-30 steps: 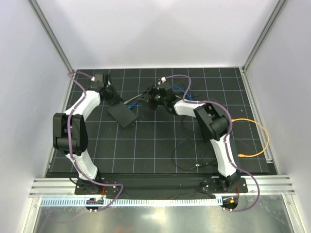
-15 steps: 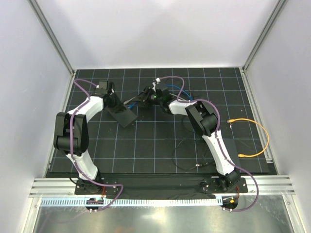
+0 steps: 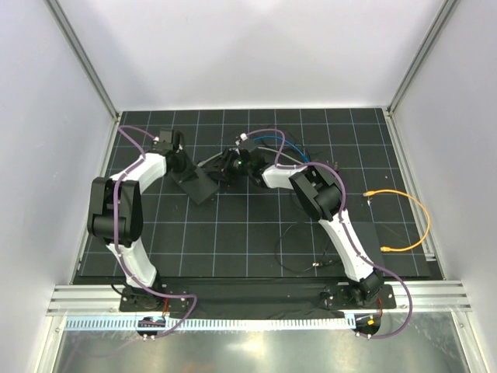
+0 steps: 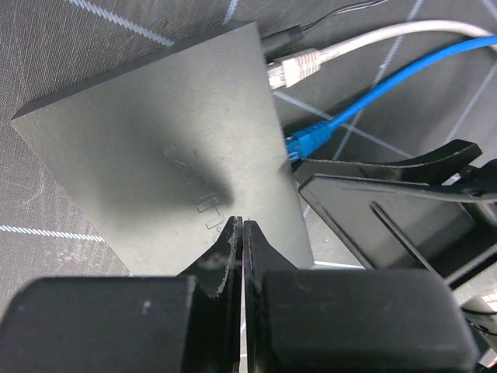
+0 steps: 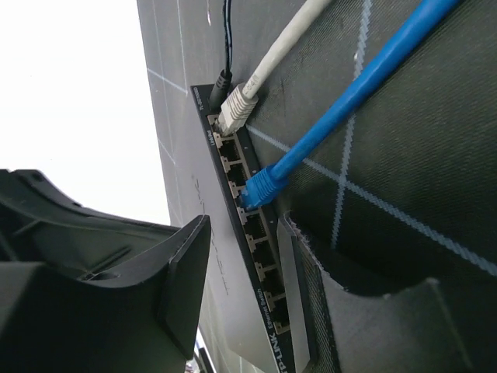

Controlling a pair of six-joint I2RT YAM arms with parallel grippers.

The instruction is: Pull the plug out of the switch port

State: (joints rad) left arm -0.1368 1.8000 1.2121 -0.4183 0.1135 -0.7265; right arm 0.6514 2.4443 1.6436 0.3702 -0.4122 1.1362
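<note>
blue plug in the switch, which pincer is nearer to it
Right. The right pincer is open just short of the blue plug. The left pincer is shut over the top of the switch, away from the ports.

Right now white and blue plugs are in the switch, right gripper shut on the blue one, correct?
Not shut: the right wrist view shows the right gripper open beside the blue plug. It and the white plug are in the switch.
</note>
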